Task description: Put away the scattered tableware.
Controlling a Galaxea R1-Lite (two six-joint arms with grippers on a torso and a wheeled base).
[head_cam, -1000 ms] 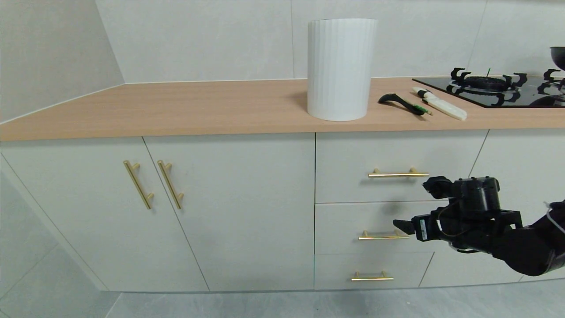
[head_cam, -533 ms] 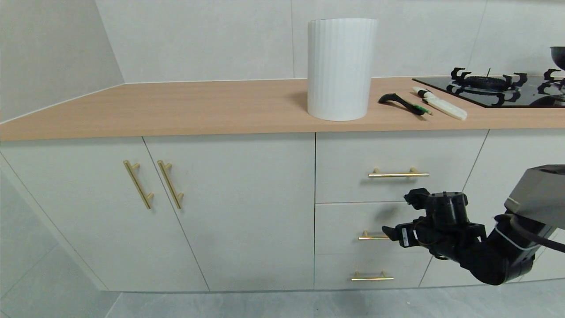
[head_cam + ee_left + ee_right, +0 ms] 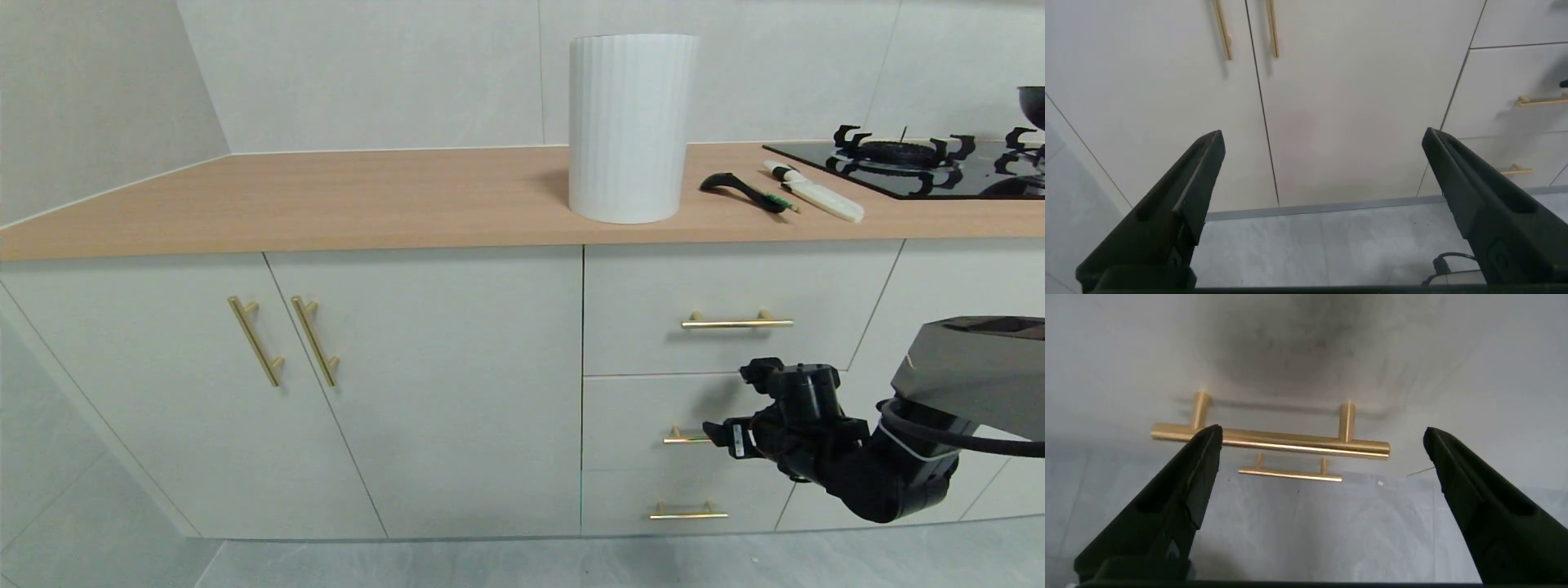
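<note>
Evidently aiming to open storage, the right gripper [image 3: 1320, 439], jaws apart, faces the middle drawer handle [image 3: 684, 439]. Tableware, a black utensil [image 3: 739, 188] and a knife [image 3: 816, 200], lies on the counter [image 3: 367, 196] above.

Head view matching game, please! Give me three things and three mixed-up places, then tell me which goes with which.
Things:
1. white canister
2. right gripper
3. gas burner

Places:
A. at the middle drawer handle
B. on the black stovetop
C. on the wooden counter, left of the black utensil

Pairs: 1-C, 2-A, 3-B
</note>
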